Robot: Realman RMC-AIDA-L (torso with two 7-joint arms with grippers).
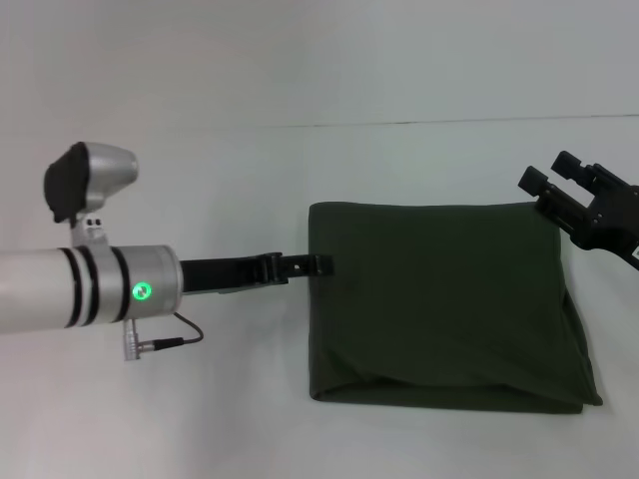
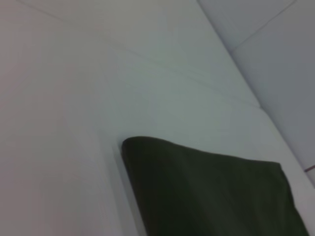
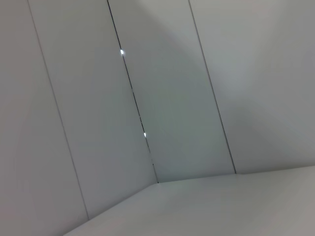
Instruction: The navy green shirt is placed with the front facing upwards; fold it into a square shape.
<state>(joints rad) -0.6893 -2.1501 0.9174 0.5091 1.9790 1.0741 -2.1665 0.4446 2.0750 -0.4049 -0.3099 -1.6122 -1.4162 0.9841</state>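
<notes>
Left arm (image 1: 90, 284) level, fingers (image 1: 318, 265) above folded shirt (image 1: 444, 299)

shirt (image 2: 206, 191) cut off by left wrist frame; right tool (image 1: 584, 205) partly out of head view

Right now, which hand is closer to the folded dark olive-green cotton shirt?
Left. The left hand sits at the dark olive-green cotton shirt's left edge, near its far corner, apparently hovering above it. The right hand is raised beside the shirt's far right corner, pointing away.
</notes>
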